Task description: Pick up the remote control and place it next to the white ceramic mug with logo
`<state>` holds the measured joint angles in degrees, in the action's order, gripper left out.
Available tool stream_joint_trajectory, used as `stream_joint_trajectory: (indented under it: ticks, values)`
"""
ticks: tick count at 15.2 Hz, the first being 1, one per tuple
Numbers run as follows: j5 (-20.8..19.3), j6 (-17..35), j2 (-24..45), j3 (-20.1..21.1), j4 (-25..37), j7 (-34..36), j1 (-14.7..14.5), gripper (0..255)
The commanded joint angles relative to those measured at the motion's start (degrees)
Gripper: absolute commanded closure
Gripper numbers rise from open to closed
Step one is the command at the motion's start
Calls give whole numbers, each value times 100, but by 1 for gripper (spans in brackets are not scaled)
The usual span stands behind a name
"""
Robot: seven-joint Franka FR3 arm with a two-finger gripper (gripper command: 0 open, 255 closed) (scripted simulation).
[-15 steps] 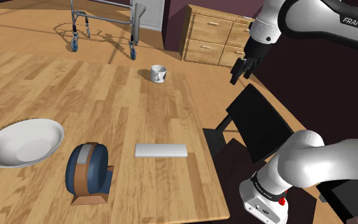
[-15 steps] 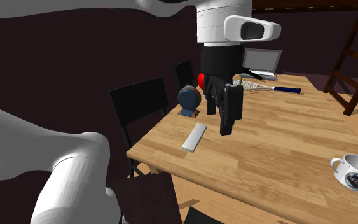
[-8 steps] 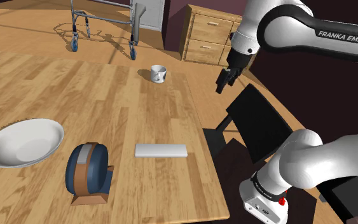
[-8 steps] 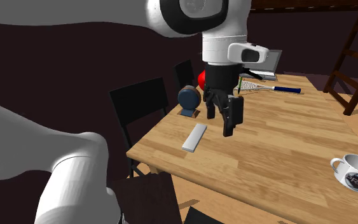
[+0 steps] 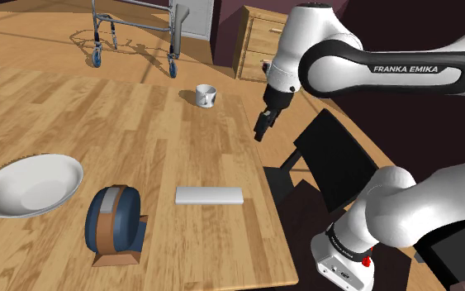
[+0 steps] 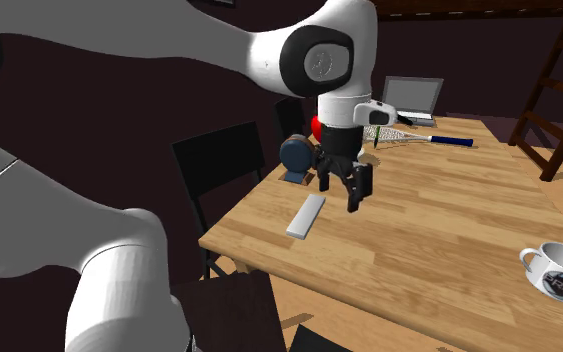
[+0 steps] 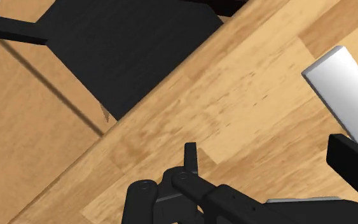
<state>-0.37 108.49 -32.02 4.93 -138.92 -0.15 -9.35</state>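
Toward the remote control (image 5: 210, 195), flat near the worktop (image 5: 139, 124) edge, the gripper (image 5: 261, 128) has swung in, hanging at its 1 o'clock, fingers (image 7: 190, 156) wide and empty. Approach step; next, centre and descend over it. Mug (image 5: 206, 96) stands well apart at 12 o'clock

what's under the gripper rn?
Bare wooden table near its edge, with the black chair just past that edge. The remote lies off to one side of the open gripper, not beneath it. The hand's own body covers the wood closest to it.
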Motion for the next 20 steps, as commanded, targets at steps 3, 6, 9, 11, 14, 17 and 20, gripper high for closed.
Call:
stream_joint_trajectory:
  ticks: [3,6,9,11,14,17,20]
  values:
    - [113,597,529,235,-90,-155,-293,0]
    - [173,979,916,405,-105,-279,-497,0]
    - [213,1347,1316,582,-92,-395,-691,0]
    - [225,1585,1590,704,-68,-468,-813,0]
    - [217,1928,2009,892,-14,-564,-990,0]
    - [184,2189,2347,1042,46,-627,-1124,0]
    - [137,2437,2500,1055,-54,-591,-1114,0]
